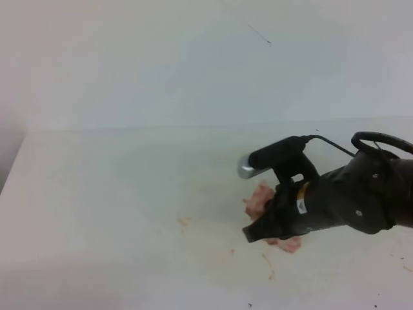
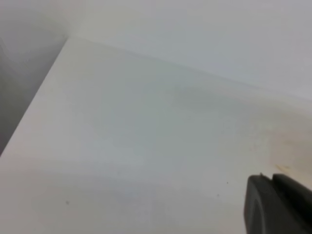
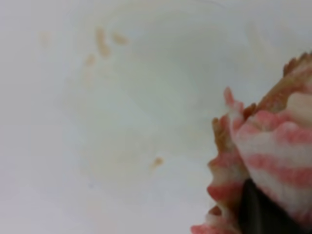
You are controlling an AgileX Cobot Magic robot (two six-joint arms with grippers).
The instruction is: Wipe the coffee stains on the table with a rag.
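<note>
The pink-and-white striped rag (image 1: 261, 201) lies bunched on the white table (image 1: 97, 194) right of centre. My right gripper (image 1: 257, 231) is shut on the rag and presses it down, so the cloth shows on both sides of the dark fingers. In the right wrist view the rag (image 3: 273, 146) fills the right side, with brownish smudges on its edge and a dark finger (image 3: 257, 210) in its folds. The coffee stains are faint: small brown specks (image 1: 184, 221), a streak (image 1: 268, 263), and tan smears (image 3: 102, 41) around a pale ring. Only a dark part of the left gripper (image 2: 278, 207) shows.
The table meets a pale wall (image 1: 193, 64) at the back, and its left edge (image 1: 13, 161) drops off. The left wrist view shows bare white tabletop (image 2: 122, 126) with a faint tan tint (image 2: 287, 146) at the right.
</note>
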